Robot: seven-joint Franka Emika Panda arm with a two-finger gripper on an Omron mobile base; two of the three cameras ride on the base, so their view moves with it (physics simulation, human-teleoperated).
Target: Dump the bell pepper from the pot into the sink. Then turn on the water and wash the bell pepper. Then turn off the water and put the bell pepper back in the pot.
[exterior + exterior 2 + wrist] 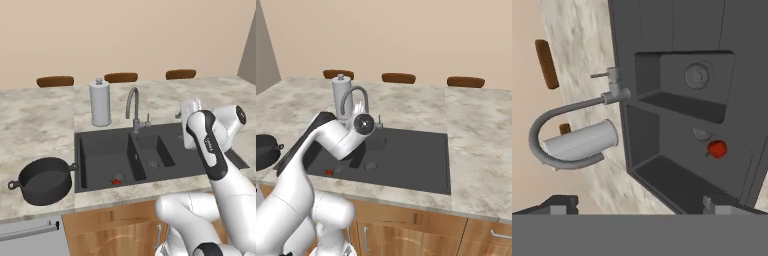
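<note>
The bell pepper point(717, 149) lies by the larger sink point(100, 150) bowl's drain, stem to the side; gripper point(639, 204) spread.

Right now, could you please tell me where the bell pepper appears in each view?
Left base view: bell pepper, front of the sink's larger bowl, by the drain.
Right base view, left, beside the arm.
Hand view, right of centre.
Shared landmark: gooseneck faucet.

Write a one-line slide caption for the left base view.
Red bell pepper lies by the drain in the sink; empty pot on counter.
</note>
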